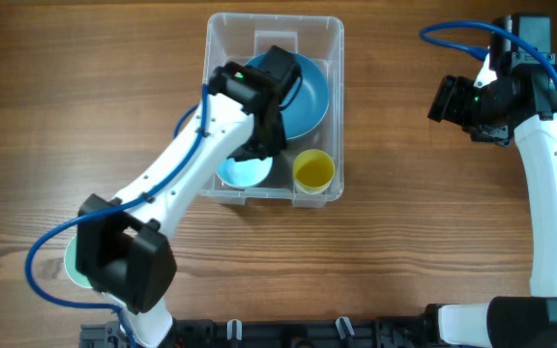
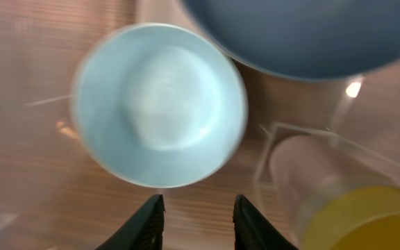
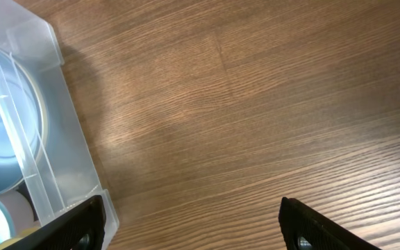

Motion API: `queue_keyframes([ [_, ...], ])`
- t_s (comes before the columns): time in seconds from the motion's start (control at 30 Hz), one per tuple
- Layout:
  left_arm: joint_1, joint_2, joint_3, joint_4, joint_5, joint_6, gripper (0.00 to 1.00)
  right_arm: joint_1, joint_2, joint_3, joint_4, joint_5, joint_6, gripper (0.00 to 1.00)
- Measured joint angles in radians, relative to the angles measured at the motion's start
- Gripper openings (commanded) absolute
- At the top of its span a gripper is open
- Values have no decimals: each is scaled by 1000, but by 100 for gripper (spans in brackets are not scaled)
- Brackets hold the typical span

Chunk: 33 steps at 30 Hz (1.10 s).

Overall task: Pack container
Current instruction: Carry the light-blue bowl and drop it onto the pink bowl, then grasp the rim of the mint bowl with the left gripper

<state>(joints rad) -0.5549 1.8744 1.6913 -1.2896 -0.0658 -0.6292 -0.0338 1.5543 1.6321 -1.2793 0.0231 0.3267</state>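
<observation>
The clear plastic container (image 1: 335,116) stands at the back middle of the table. In it lie a large blue bowl (image 1: 309,95), a small light blue bowl (image 1: 245,174) and a yellow cup (image 1: 313,170). My left gripper (image 1: 259,145) hangs over the container, well above the light blue bowl (image 2: 160,104). Its fingers (image 2: 198,219) are open and empty. The yellow cup (image 2: 356,212) and the large blue bowl (image 2: 304,35) show beside it. My right gripper (image 1: 443,101) is open and empty over bare table, to the right of the container (image 3: 54,160).
A pale green round object (image 1: 71,263) lies partly hidden under the left arm at the front left. The wooden table (image 1: 433,242) stretches to the right of the container.
</observation>
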Motion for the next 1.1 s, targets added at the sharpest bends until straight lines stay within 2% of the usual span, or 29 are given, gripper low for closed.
queue_keyframes([
  [0.17, 140, -187, -4, -94, -115, -95, 47, 0, 0, 0, 0, 0, 0, 80],
  [0.2, 185, -251, -4, -112, -135, -126, 54, 0, 0, 0, 1, 0, 0, 81],
  [0.23, 227, -312, -4, -133, -158, -159, 68, 0, 0, 0, 0, 0, 0, 81],
  [0.3, 310, -421, -3, -183, -198, -232, 82, 0, 0, 0, 0, 0, 0, 81],
  [0.43, 468, -557, -69, -204, -252, -376, 92, 0, 0, 0, 1, 0, 0, 81],
  [0.57, 584, -568, -235, -184, -263, -433, 96, 0, 0, 0, 1, 0, 0, 81],
  [0.73, 727, -558, -508, -21, -247, -449, 95, 0, 0, 0, 1, -1, 0, 81],
  [0.93, 867, -549, -751, 230, -173, -340, 93, 0, 0, 0, 0, -2, 0, 81],
  [1.1, 912, -464, -800, 333, -148, -240, 91, 0, 0, 0, 0, -4, 0, 81],
])
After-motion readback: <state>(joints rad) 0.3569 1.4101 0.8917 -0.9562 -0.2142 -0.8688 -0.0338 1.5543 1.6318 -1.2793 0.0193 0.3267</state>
